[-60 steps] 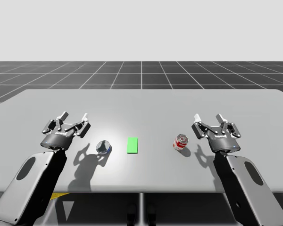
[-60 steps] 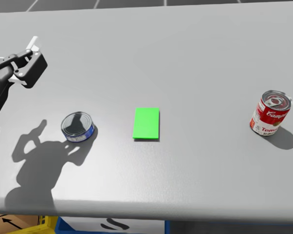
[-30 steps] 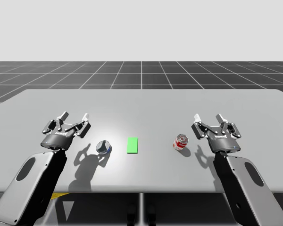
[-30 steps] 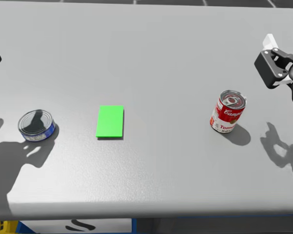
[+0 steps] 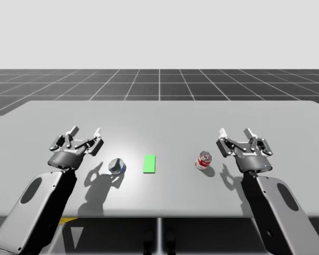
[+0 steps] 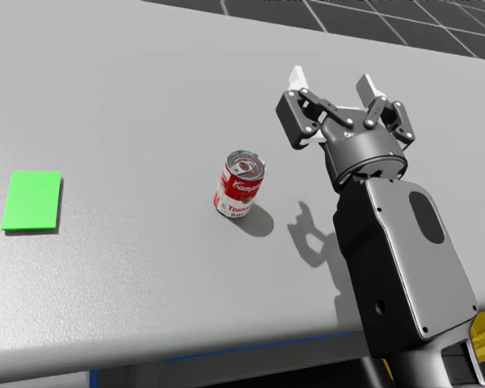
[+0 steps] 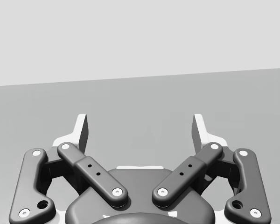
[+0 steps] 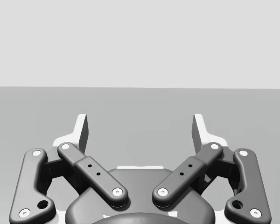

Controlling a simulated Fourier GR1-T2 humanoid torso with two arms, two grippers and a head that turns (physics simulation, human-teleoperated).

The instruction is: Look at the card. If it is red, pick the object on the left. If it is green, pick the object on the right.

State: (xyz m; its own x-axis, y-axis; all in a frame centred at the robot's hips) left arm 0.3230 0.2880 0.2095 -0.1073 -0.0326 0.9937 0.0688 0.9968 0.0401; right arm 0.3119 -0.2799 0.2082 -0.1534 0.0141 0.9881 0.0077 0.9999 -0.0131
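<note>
Green card, two cans and two wide-open grippers over one grey table.

One card only: flat, plain green, at mid-table, with no writing on it. Two cans, one on each side of the card. Right of the card, and apart from it, one red can: upright, silver lid up, label red above and white below, with lettering across it left unread. Left of the card, and nearer to it, one low blue can: lid up, print too small to tell. Two grippers. Right gripper further right of the card than the red can, near that can but not touching it, fingers spread wide over bare table. Left gripper further left of the card than the blue can, clear of it, fingers spread just as wide.
</note>
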